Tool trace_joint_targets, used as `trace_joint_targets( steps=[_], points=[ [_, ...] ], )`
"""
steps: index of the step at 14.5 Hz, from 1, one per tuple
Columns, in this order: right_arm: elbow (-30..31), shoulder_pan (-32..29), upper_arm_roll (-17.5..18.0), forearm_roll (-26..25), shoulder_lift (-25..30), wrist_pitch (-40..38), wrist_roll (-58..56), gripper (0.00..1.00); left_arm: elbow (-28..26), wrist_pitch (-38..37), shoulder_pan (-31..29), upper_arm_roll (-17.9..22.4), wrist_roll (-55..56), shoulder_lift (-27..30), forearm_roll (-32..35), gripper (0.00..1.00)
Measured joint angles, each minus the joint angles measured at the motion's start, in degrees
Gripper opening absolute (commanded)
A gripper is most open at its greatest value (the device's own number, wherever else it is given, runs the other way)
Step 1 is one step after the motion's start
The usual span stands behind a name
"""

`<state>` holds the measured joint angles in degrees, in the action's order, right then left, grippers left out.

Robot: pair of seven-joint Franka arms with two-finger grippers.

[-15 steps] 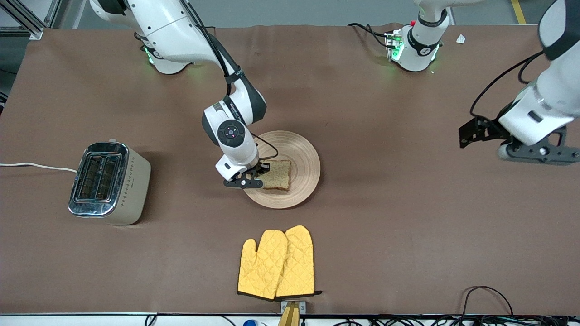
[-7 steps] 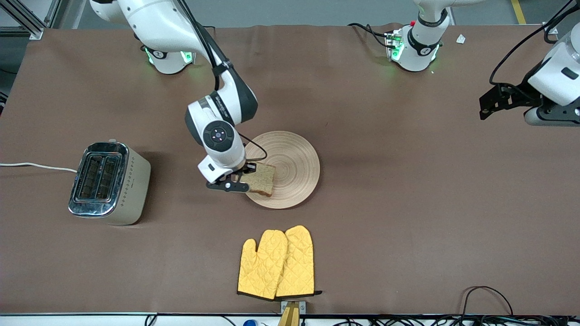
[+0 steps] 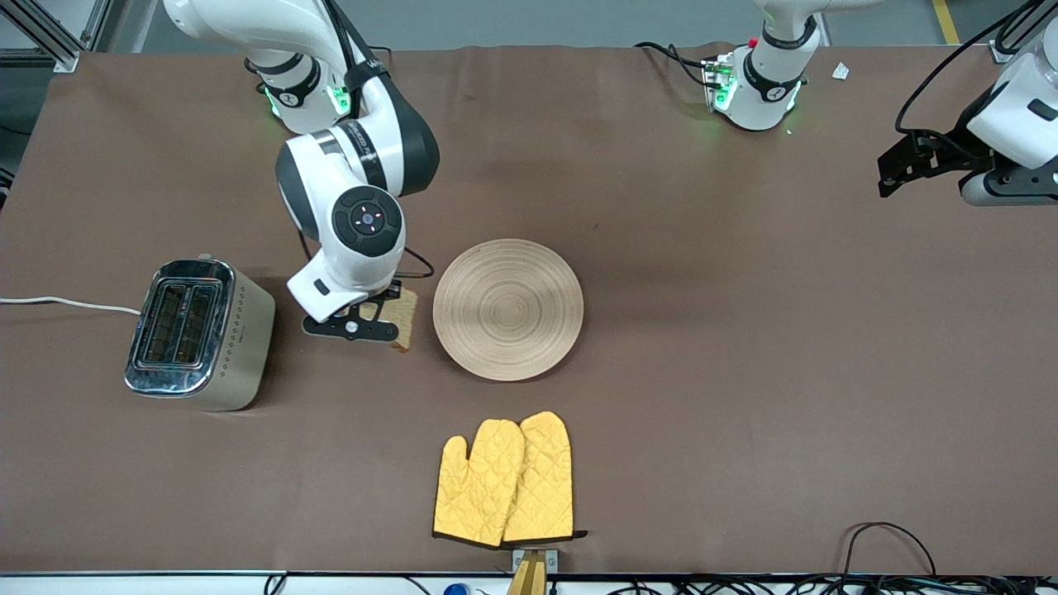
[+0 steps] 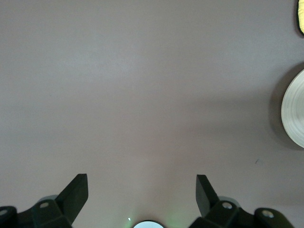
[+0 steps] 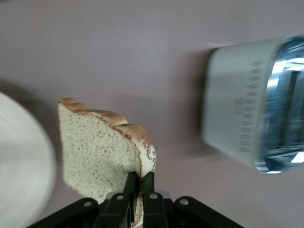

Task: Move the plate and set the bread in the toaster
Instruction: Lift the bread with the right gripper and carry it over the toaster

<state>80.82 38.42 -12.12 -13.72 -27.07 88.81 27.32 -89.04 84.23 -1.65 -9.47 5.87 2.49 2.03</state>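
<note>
The right claw is clenched on the bread, pinching one edge so the slice hangs upright over the bare desk between the plate and the toaster. The step in hand looks like the carry to the toaster. To do it well, I judge the slice should be kept vertical and turned so its flat face runs along the length of a slot, then brought squarely over that slot before any descent — a slice that arrives skewed would catch on the chrome rim. The grip sits low on one crust edge, so the free part may sway; a slow, steady move seems wise, with release only once the lower edge is inside the slot.

The bread in the right wrist view is a squarish slice with a pale, speckled crumb and a brown crust, thin fingers squeezed tightly on its edge. The toaster shows there with cream sides, a dotted pattern and a shiny top. The plate is pale wood with ring grooves and carries nothing.

The left claw waits released over bare desk at the left arm's end, its fingers wide apart.
</note>
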Motion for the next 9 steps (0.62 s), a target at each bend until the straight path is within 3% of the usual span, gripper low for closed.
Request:
trace_joint_targets(
  steps=[5, 9],
  points=[
    [-2.97, -3.29, -0.99, -12.78, -0.01, -10.41, -13.01, 0.00, 0.04, 0.05, -0.18, 0.01, 0.17, -0.04, 0.00, 1.00],
    [-3.27, -3.47, -4.55, -16.45, -0.01, -11.49, -16.04, 0.00, 0.27, 0.05, -0.44, 0.03, 0.19, -0.33, 0.00, 1.00]
  ],
)
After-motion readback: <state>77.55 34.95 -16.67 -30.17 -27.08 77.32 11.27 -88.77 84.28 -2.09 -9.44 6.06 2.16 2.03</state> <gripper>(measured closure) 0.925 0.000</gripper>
